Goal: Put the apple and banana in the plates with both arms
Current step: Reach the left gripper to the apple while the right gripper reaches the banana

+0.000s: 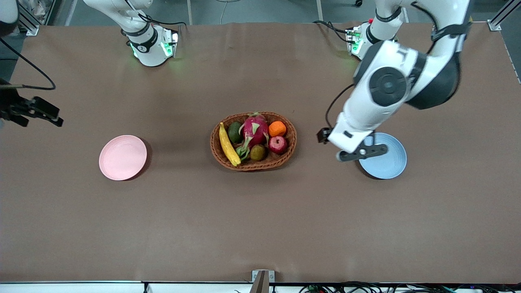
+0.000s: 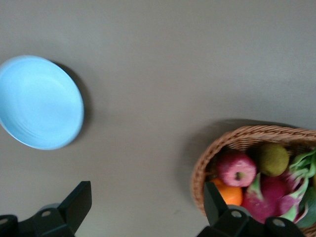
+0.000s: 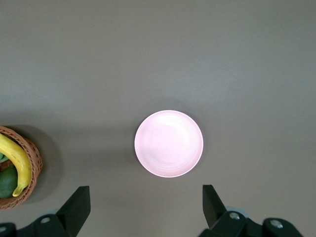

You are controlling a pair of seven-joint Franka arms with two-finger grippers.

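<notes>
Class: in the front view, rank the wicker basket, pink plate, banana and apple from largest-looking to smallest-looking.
1. Wicker basket
2. Pink plate
3. Banana, nearly as long as the plate is wide, but far slimmer
4. Apple

Even, fairly bright overhead light leaves soft dark shadows hugging the round pale pink plate [image 1: 122,157], the oval brown wicker basket [image 1: 253,162] and the round light blue plate [image 1: 386,165], while the left wrist view is fairly clear and the right wrist view stays crisp.
</notes>
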